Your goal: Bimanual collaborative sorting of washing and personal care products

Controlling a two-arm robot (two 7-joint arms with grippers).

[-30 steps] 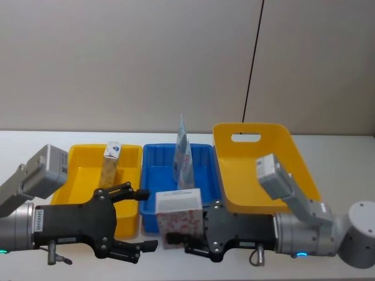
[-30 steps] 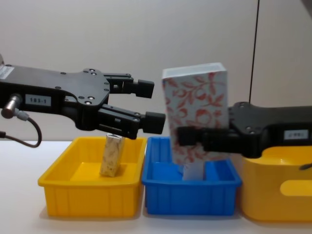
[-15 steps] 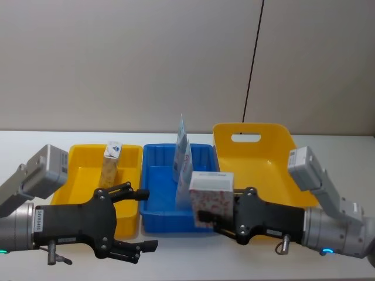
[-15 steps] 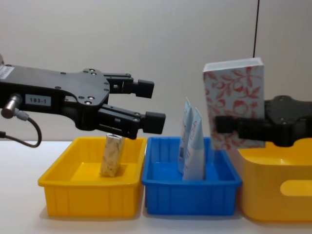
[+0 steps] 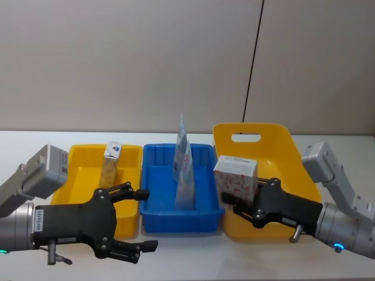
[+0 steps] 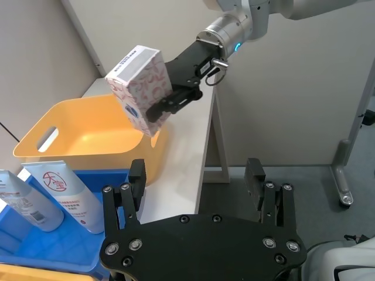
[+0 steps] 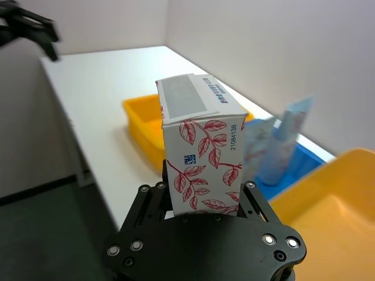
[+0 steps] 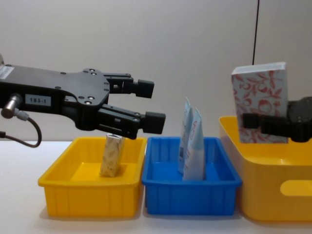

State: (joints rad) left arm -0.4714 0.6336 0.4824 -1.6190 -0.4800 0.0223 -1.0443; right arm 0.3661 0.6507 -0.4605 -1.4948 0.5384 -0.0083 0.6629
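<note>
Here's the white carton with the red vine print [image 5: 235,178], up in the air and upright, just right of the blue bin [image 8: 192,184] and over the near rim of the handled yellow bin [image 5: 275,146]. The right pincer [image 5: 233,201] is clamped on its lower half, so black fingers cover the carton's base. Inside the blue bin, two pale tubes with red lettering [image 5: 183,170] stand leaning together; in the chest view the bin's front wall hides their feet. Left of the blue bin, touching it, sits a shallower yellow bin [image 5: 82,161], and in it a beige-patterned carton [image 5: 109,167] stands on end. The left pincer [image 5: 146,219] hangs spread wide, gripping nothing, in front of the blue bin's left edge, above the tabletop [image 5: 193,252]. The right arm runs off the head view's edge
</note>
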